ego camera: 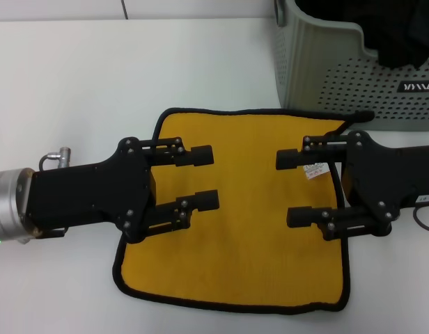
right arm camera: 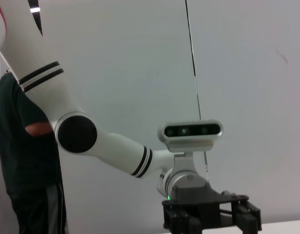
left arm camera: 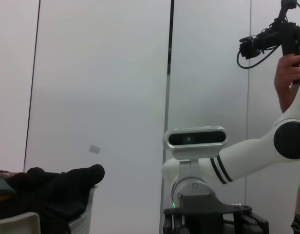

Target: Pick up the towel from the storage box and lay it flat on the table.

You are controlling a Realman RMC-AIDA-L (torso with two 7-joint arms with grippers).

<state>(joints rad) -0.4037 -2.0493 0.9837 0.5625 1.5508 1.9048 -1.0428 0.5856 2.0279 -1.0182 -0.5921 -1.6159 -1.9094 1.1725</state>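
While both grippers' fingers gape, storage box (ego camera: 354, 76) with seemingly black cloth (ego camera: 402, 35) inside.

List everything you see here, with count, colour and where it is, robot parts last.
towel: one, mustard-yellow side up with black border, spread flat on the table between the two tools.
white tag: one, on the towel near the right tool.
storage box: one, pale grey-green, perforated, far right of the table.
black cloth: one, inside the storage box.
table: one, white.
person: one, dark clothes, behind the robot.
left tool: one, black, open, over the towel's left part.
right tool: one, black, open, over its right edge.
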